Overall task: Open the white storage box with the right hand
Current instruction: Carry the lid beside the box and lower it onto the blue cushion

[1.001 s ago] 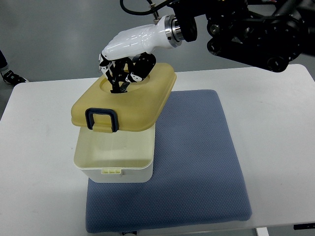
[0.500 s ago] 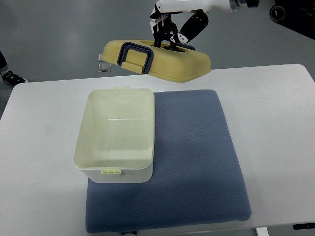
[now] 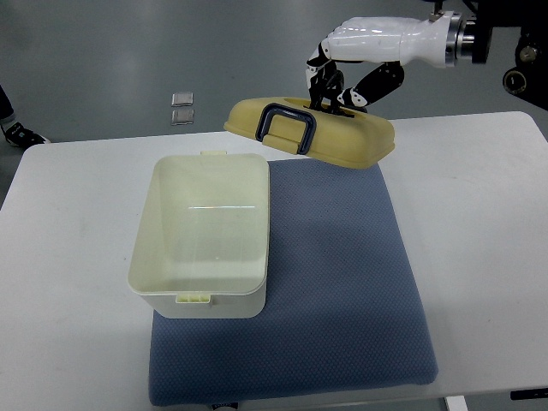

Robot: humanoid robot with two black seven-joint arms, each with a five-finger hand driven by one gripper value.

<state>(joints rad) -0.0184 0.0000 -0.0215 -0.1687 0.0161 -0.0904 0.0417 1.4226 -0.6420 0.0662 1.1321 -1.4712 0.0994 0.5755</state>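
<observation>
We see no brand, label or readable writing on anything here. The box [image 3: 202,235] sits open on the white counter [image 3: 68,257], on its left half, with its right side and near end resting on the mat [image 3: 334,282]. It is a rounded rectangular tub of pale cream plastic, smooth and slightly glossy, with a thin streak of light on its bare inner floor. A small moulded tab juts from the middle of its far rim, and a matching one from the near rim.

The lid [image 3: 312,137] is off the box, held in the air over the far edge of the mat, far and right of the box, tilted. It is a deeper yellowish plastic, domed with rounded corners, and carries a dark blue squared handle [image 3: 287,128] on the side turned toward us.

Our right hand [image 3: 342,77] comes in from the upper right, a glossy white shell over black jointed fingers [image 3: 321,81], and those fingers are clamped into a recess on the lid's top.

The mat is blue-grey fabric with a fine dimpled weave, rectangular with soft corners.

On the grey floor beyond the counter lie two small pale squares [image 3: 181,107]
</observation>
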